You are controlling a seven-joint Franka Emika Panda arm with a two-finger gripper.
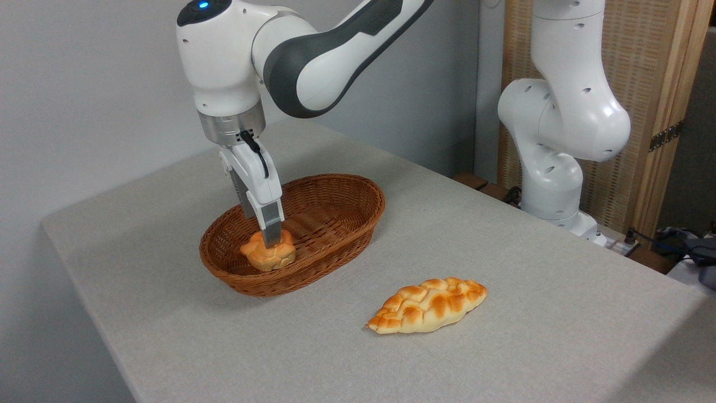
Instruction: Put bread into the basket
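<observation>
Wicker brown basket (335,196) at table's left-centre | orange-golden bread (268,254) sits inside its near-left end | gripper (269,238) straight above, fingertips down on the bun's top, jaws wide open | pale braided loaf (428,305) on grey table (503,252), right of basket, well apart
</observation>
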